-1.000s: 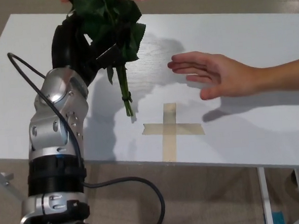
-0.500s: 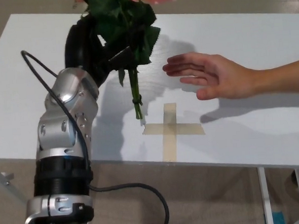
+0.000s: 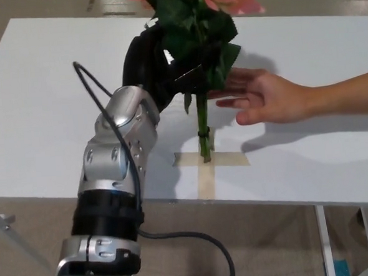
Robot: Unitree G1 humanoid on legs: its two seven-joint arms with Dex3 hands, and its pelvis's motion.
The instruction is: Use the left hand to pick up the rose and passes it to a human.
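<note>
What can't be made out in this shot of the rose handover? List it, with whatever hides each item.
- Rose, head view: the top of the blooms is cut off by the upper picture edge.
- Left hand, head view: its fingers are buried behind the leaves, so the exact grip is unclear.
- Person's hand, head view: leaves overlap the fingertips; contact with the rose cannot be told.
- Right hand: not in view.

The robot's left arm (image 3: 114, 173) is built of rounded silver-grey shells with small dark screw holes in their faces, stacked above a ribbed black collar and another silver segment. A thin black cable (image 3: 108, 124) loops along its outside and curls away below. Its left hand (image 3: 151, 62) is glossy black and bulbous. The person's forearm (image 3: 347, 93) is bare, no sleeve showing.
</note>
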